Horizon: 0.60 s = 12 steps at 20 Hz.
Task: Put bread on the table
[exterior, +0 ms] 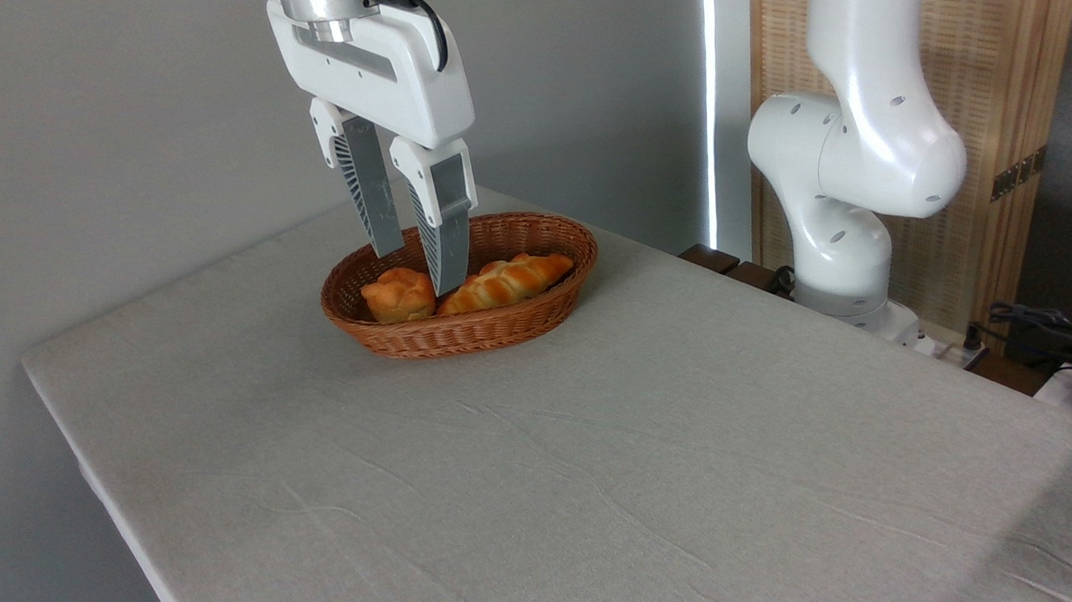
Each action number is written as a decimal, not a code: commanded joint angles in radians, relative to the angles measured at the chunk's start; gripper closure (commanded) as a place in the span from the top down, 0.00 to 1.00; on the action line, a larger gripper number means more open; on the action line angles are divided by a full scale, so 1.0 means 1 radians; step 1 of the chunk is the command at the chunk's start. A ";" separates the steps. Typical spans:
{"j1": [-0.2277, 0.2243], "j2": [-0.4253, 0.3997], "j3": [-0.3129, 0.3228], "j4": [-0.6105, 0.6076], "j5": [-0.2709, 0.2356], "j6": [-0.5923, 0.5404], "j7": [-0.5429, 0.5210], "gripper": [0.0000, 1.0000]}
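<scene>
Golden-orange bread (398,294), brown woven wicker basket (501,325), grey-beige table (597,461), white claw (419,265) with grey ribbed fingers (448,250)

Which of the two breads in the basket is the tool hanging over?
The bun, the small round one at the left end of the basket. The open tool hangs above it; the braided loaf lies to its right.

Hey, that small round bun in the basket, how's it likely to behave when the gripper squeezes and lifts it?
The bread looks puffy and small, so it's probably light. Its lumpy, knotted top may give the open gripper uneven contact, so it could shift. Being rounded, it might roll a little once set on the table, though its paler base probably steadies it.
</scene>
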 commanded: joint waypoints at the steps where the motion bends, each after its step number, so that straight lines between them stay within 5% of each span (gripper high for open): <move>1: -0.007 -0.004 0.012 0.007 0.009 -0.044 -0.001 1.00; 12: -0.007 -0.005 -0.008 -0.007 0.009 -0.047 -0.005 1.00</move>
